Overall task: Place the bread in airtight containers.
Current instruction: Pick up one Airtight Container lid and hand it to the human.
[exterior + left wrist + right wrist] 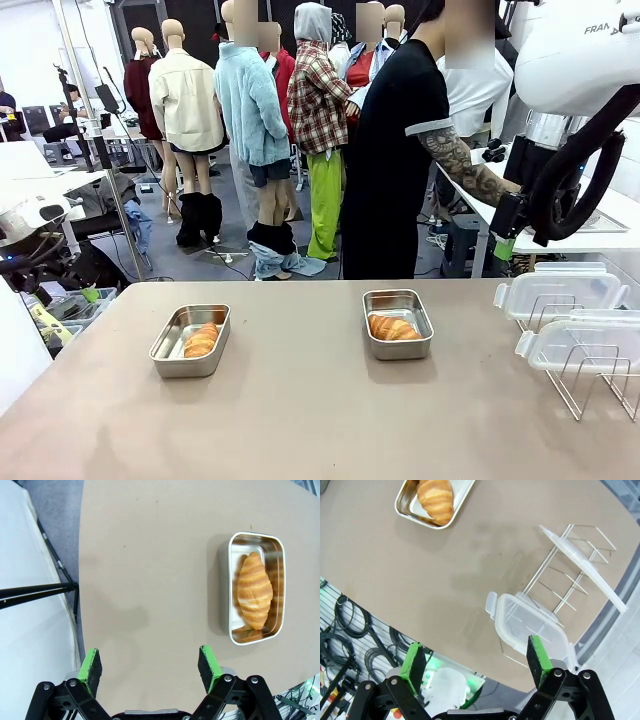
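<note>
Two steel airtight containers stand open on the tan table, each with one golden croissant of bread inside: the left tin [163, 352] with bread [201, 340], the right tin [397, 297] with bread [393, 327]. My left gripper [150, 665] hangs open and empty above bare table, its tin [231, 580] and bread [254, 590] off to the side. High over the table's right end, my right gripper [475, 660] is open and empty, with the other tin [407, 511] and bread [436, 497] far ahead. One of its green-padded fingers [504, 245] is visible in the front view.
A wire rack [580, 385] at the table's right end holds two clear clip-on lids [560, 293] [590, 343], seen close below my right gripper as lids [532, 625] [585, 565]. A person in a black shirt [390, 170] stands at the far side. Cables lie coiled beyond the table's near edge [350, 625].
</note>
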You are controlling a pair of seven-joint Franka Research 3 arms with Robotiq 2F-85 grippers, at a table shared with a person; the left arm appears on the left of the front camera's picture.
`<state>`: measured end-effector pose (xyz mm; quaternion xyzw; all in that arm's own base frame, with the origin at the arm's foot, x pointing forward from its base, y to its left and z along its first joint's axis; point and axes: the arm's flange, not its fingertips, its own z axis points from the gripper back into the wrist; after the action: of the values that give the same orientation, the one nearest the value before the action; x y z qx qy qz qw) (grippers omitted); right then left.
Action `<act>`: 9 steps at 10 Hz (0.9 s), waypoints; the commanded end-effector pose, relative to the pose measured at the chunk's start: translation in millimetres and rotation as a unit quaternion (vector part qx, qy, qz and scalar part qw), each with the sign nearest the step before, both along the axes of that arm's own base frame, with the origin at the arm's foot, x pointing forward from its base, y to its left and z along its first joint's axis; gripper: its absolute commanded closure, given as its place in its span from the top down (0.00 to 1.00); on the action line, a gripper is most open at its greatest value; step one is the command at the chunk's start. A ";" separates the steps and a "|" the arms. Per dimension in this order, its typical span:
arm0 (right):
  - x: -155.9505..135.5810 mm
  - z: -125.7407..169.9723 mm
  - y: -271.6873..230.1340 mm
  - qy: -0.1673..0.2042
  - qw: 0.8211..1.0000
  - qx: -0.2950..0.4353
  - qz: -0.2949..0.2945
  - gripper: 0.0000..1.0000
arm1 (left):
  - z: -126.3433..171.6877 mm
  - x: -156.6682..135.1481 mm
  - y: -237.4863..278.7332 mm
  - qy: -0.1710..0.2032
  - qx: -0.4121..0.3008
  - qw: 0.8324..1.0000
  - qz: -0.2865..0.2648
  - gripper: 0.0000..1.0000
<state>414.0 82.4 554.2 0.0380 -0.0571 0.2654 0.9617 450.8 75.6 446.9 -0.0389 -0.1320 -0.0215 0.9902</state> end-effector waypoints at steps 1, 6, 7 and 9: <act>2.0 1.7 1.2 -0.002 1.000 -0.006 -0.009 1.00 | 0.0 -2.5 0.6 -0.001 0.006 1.000 0.008 1.00; 2.0 1.7 1.2 -0.002 1.000 -0.006 -0.009 1.00 | 0.0 -2.5 0.6 -0.001 0.006 1.000 0.008 1.00; 2.0 1.7 1.2 -0.002 1.000 -0.006 -0.009 1.00 | 0.0 -2.5 0.6 -0.001 0.006 1.000 0.008 1.00; 2.0 1.7 1.2 -0.002 1.000 -0.006 -0.009 1.00 | 0.0 -2.5 0.6 -0.001 0.006 1.000 0.008 1.00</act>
<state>414.0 82.4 554.2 0.0380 -0.0571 0.2654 0.9617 450.8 75.6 446.9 -0.0389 -0.1320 -0.0215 0.9902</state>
